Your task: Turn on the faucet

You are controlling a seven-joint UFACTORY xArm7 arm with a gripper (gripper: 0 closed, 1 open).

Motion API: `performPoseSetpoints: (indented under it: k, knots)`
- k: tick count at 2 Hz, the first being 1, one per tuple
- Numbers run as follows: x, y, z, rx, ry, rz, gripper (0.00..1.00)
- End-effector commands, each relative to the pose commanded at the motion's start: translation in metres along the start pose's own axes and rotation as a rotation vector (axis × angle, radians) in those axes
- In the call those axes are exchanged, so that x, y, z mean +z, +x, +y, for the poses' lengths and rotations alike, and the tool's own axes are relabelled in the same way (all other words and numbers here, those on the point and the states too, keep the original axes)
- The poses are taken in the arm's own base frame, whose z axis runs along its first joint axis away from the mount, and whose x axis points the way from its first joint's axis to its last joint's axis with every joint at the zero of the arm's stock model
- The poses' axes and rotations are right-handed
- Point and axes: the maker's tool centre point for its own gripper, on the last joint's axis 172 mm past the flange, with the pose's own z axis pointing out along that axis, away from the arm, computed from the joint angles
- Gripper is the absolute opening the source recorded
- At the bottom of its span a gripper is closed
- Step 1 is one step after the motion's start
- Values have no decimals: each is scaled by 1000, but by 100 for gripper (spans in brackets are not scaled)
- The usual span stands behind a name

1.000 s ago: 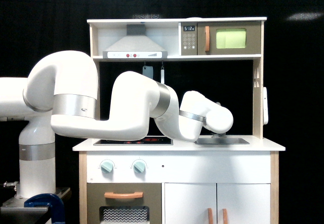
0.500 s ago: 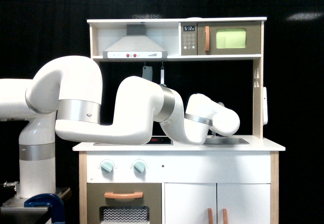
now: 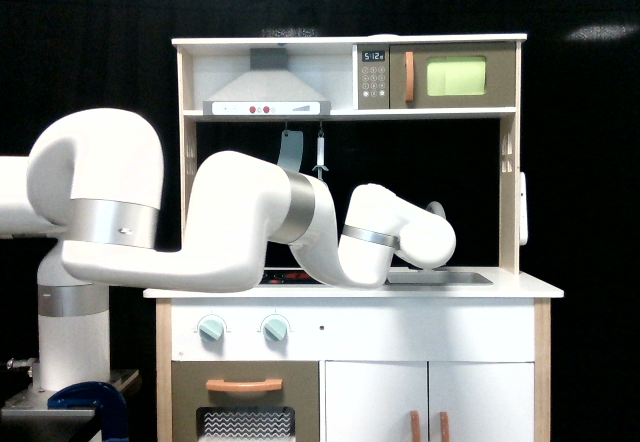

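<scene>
Jaws first, since that's what you'll want to know: you can't tell how they stand, because the gripper is hidden behind the arm's last white segment (image 3: 415, 237), so whether it's spread, closed, or touching anything is anyone's guess. That rounded wrist end sits just above the sink (image 3: 440, 278) on the exterior view's right half of the counter, and it covers nearly all of the faucet (image 3: 436, 206). All you get of the tap is a small grey curve of the arched spout poking out above the wrist, toward the back; the lever at its base is out of sight. Working outward, the arm (image 3: 240, 232) folds back to the left in a big S, low across the stovetop (image 3: 285, 275), where a bit of dark surface with red burner marks peeks out under it, then up over a silver joint band to the tall white base column (image 3: 70, 332) on the far left, beside the toy kitchen (image 3: 350, 332). Two utensils (image 3: 291, 148) hang from the rail just above the elbow. Higher up you've got the range hood (image 3: 265, 97) and the microwave (image 3: 445, 76) on the right. Two mint-green knobs (image 3: 243, 328) sit on the front panel under the stove.
</scene>
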Motion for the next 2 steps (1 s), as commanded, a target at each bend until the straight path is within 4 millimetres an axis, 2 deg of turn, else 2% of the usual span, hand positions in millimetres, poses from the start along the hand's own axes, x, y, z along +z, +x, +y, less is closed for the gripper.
performPoseSetpoints:
  k: [1, 2]
  knots:
    - [-91, -1, -74, 0, 0, 0, 100]
    - [-124, -22, -104, 0, 0, 0, 100]
